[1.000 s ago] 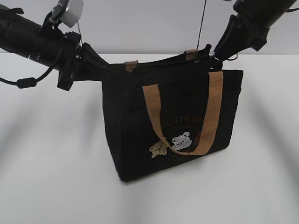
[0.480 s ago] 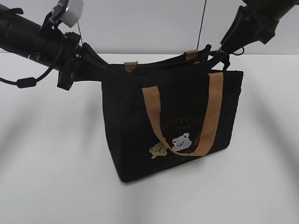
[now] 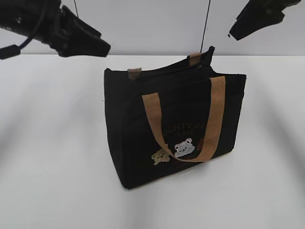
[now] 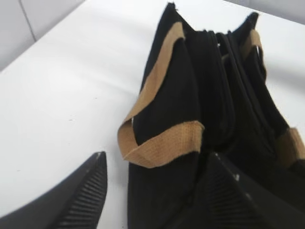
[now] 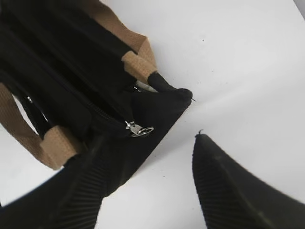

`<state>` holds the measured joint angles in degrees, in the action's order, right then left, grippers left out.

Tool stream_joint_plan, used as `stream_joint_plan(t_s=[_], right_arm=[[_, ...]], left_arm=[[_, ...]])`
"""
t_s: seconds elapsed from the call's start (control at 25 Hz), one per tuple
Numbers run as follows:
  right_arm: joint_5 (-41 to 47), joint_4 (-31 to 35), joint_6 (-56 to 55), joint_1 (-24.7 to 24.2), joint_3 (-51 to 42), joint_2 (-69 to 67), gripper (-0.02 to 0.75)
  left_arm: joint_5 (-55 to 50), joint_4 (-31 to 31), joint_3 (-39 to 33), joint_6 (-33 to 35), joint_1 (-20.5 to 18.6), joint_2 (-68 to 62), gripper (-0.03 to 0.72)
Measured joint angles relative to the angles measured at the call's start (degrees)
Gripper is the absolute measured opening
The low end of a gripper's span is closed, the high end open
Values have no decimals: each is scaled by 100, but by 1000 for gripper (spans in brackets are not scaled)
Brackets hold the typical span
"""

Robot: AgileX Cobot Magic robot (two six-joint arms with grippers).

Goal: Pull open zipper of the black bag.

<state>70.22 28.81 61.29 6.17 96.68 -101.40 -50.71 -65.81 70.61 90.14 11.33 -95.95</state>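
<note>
The black bag (image 3: pixel 133 133) stands upright on the white table, tan handles drooping, bears on its front. Its zipper runs along the top; the silver pull tab (image 5: pixel 139 129) lies at the bag's end in the right wrist view. My left gripper (image 3: pixel 102 47) hangs above and left of the bag, open, with the bag's other end (image 4: pixel 176 95) below its spread fingers (image 4: pixel 90 191). High at the upper right my right gripper (image 3: pixel 233 33) is open too. Its fingers (image 5: pixel 214 176) hold nothing, and the pull tab lies just beyond them. How far the top gapes I cannot tell.
White table (image 3: pixel 47 152) stretches all round the bag, with a pale wall behind. A thin dark seam runs down the wall behind the bag's back edge.
Both grippers were shut at the bag's top ends. Now they are open, lifted up and away from it, and the bag has settled back on the table.
</note>
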Motion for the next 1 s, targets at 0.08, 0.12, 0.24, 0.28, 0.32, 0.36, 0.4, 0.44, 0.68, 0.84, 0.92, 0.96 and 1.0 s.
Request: stream_joint_plan(t_s=[0.08, 0.12, 0.24, 0.28, 0.32, 0.36, 0.4, 0.44, 0.68, 0.84, 0.92, 0.96, 1.0], right_arm=[[0, -23, -607, 0, 0, 111, 435], [0, -58, -928, 0, 0, 175, 436], [0, -307, -1730, 0, 0, 375, 437], [0, -443, -1915, 0, 0, 458, 438], [0, -609, -2130, 0, 0, 551, 438], [0, -755, -2362, 0, 0, 636, 438], [0, -949, -2624, 0, 0, 745, 438], [0, -1150, -2857, 0, 0, 862, 438], [0, -1832, -3740, 0, 0, 1573, 417], [-12, -1846, -3869, 0, -345, 2067, 412], [-18, -1846, -3941, 0, -858, 2402, 410], [-23, -1846, -3976, 0, -1130, 2630, 410], [-23, -1846, -3999, 0, -1491, 2905, 409]], left_arm=[[360, 398, 0, -669, 0, 405, 500], [654, 706, 0, -1177, 0, 617, 501], [1367, 1946, 0, -3033, -27, 1182, 504], [1473, 2433, 0, -3737, -61, 1357, 503], [1497, 2914, 0, -4442, -112, 1495, 501], [1455, 3308, 0, -5015, -168, 1643, 494], [1352, 3757, 0, -5683, -238, 1770, 486], [1174, 4190, 0, -6308, -297, 1863, 478], [-632, 6035, 0, -8184, -550, 2174, 462], [-1292, 6331, -301, -8327, -550, 2446, 461], [-1298, 6395, -727, -8448, -550, 2742, 461], [-1270, 6423, -999, -8533, -550, 2957, 460], [-1224, 6448, -1240, -8617, -550, 3169, 459]])
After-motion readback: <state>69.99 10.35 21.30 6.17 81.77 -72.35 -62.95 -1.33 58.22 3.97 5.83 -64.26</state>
